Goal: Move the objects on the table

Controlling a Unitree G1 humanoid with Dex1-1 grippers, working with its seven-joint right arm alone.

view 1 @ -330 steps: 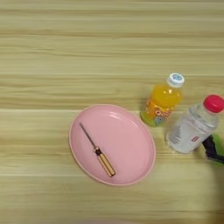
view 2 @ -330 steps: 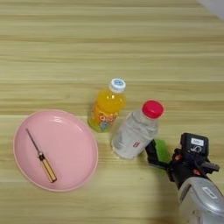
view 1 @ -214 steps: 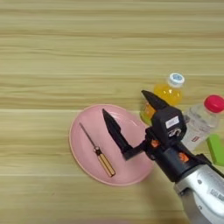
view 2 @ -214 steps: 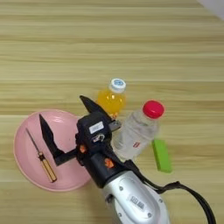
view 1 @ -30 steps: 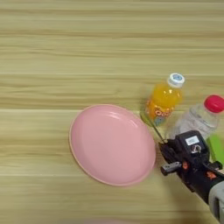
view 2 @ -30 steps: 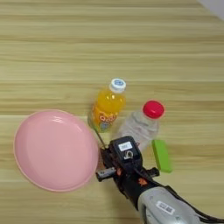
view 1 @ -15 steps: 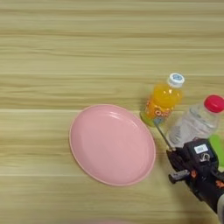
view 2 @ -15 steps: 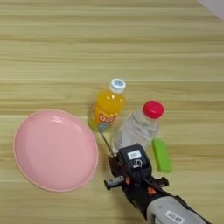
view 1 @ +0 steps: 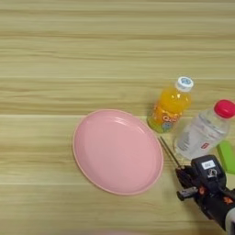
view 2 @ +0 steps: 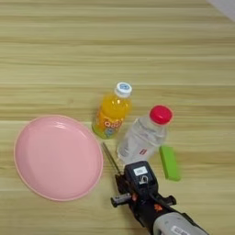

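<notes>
A thin metal screwdriver shaft (view 1: 168, 151) sticks out up-left from my right gripper (view 1: 183, 178), just right of the pink plate. The gripper (view 2: 120, 184) is shut on the screwdriver (view 2: 110, 158) and hides its handle. A clear plastic bottle with a red cap (view 1: 203, 132) stands just above the gripper, close to the shaft's right side. The same bottle (view 2: 143, 134) leans toward the upper right in the right eye view. All of this rests on the light-wood table (view 1: 92, 55).
An empty pink plate (view 1: 114, 151) lies left of the gripper. An orange juice bottle with a white cap (view 1: 170, 107) stands at the plate's upper right. A green block (view 2: 169, 162) lies right of the clear bottle.
The gripper has moved right and toward the table's near edge, carrying the screwdriver with it. Plate, bottles and green block have stayed put.
</notes>
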